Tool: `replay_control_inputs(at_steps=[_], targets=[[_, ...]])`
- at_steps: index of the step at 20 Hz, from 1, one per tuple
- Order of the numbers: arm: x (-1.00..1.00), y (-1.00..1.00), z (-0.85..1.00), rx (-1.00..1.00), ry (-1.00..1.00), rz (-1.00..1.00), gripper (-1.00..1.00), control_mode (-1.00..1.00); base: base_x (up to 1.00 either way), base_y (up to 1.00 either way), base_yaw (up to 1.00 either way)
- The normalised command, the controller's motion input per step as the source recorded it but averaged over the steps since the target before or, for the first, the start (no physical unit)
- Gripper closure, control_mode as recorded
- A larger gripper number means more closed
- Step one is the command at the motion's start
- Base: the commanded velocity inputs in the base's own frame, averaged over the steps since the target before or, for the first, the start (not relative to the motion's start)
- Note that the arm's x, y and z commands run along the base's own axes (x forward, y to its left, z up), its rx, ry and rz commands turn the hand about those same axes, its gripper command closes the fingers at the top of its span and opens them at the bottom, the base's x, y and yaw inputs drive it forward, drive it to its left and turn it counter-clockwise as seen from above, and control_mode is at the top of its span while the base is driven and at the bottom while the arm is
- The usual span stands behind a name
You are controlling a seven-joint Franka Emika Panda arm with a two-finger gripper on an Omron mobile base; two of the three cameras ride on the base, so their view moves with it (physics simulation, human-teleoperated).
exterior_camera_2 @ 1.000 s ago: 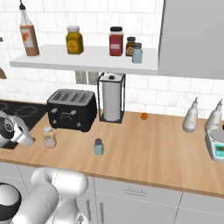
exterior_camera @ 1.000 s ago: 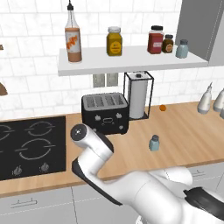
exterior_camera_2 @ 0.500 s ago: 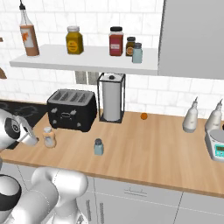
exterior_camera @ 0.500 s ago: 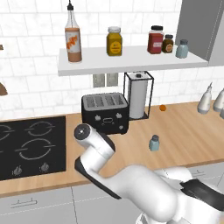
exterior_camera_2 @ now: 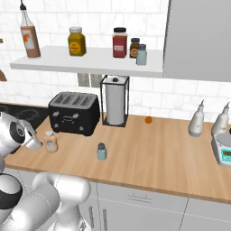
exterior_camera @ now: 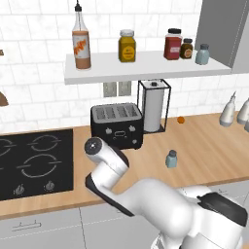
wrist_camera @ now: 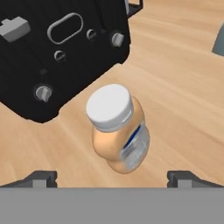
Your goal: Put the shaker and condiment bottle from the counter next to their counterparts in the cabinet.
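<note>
We see the small orange bottle [wrist_camera: 119,129] standing on the counter [wrist_camera: 183,96] just in front of the black toaster [wrist_camera: 57,48]. Our gripper [wrist_camera: 113,178] hangs to the left of it, jaws spread wide, the bottle ahead of the two fingertips [wrist_camera: 41,177] and touching neither.

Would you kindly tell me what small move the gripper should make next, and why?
Probably ease forward, to the right, toward the small orange condiment bottle with the white cap: the open gripper sits just beside it, fingertips still short of it, not yet touching, beside the black toaster.
</note>
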Motion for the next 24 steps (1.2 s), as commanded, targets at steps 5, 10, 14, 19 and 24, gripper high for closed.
replay_control_inputs(at_steps=[5, 10, 14, 19, 24], targets=[[0.1, -0.09, -0.12, 0.0, 0.0, 0.0, -1.0, -1.0, 0.0, 0.0, 0.0], [0.1, -0.1, -0.1, 0.0, 0.0, 0.0, -1.0, -1.0, 0.0, 0.0, 0.0], [0.1, -0.12, -0.1, 0.0, 0.0, 0.0, -1.0, -1.0, 0.0, 0.0, 0.0], [0.07, -0.14, -0.08, 0.0, 0.0, 0.0, -1.0, -1.0, 0.0, 0.0, 0.0], [0.0, -0.08, -0.03, 0.0, 0.0, 0.0, 1.0, -1.0, 0.0, 0.0, 0.0]])
